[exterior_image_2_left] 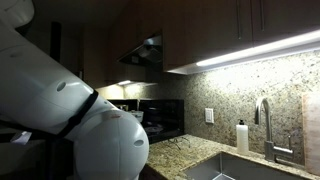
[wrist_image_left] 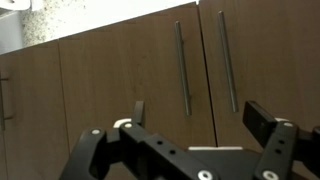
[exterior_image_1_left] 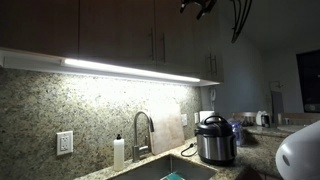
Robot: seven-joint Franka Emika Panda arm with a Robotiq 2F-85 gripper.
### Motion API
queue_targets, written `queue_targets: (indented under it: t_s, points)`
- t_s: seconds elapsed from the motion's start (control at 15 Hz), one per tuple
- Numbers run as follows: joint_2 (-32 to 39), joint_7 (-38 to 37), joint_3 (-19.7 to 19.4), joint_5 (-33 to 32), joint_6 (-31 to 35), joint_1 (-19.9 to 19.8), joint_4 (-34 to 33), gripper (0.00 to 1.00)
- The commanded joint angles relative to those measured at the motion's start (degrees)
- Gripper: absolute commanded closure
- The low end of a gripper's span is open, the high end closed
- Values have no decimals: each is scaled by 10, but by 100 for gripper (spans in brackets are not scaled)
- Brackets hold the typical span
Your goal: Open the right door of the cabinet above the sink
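Note:
Dark wooden wall cabinets point(exterior_image_1_left: 120, 30) hang over the sink point(exterior_image_1_left: 172, 172). Two vertical bar handles point(exterior_image_1_left: 157, 45) sit side by side where two doors meet; the right door point(exterior_image_1_left: 182, 35) is shut. My gripper point(exterior_image_1_left: 197, 8) is high up in front of the cabinets, near their top. In the wrist view my gripper point(wrist_image_left: 200, 115) is open and empty, facing the two shut doors. The seam runs between the left handle point(wrist_image_left: 183, 68) and the right door's handle point(wrist_image_left: 227, 60). The gripper does not touch either handle. In an exterior view the cabinets point(exterior_image_2_left: 240, 20) show, but the gripper is out of view.
A faucet point(exterior_image_1_left: 140, 135) and a soap bottle point(exterior_image_1_left: 119, 152) stand behind the sink. A pressure cooker point(exterior_image_1_left: 214, 140) sits on the granite counter to the right. A light strip point(exterior_image_1_left: 130, 70) runs under the cabinets. The arm's white body point(exterior_image_2_left: 90, 130) fills the foreground; a range hood point(exterior_image_2_left: 145, 50) hangs beyond it.

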State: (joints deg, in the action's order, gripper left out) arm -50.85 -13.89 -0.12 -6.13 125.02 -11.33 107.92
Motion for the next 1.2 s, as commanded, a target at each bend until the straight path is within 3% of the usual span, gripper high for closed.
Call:
queue_targets:
  t_s: [0.0,0.27,0.33,0.8,1.13]
  points:
    - [63,19,6,-38,34,-21,-34,0]
    - [105,6,21,-81,73,-35,-35,0]
    - [89,2,12,-61,49,-21,-31,0]
    - [91,1,12,-62,52,-21,-31,0]
    - [137,7,20,-74,85,-21,-42,0]
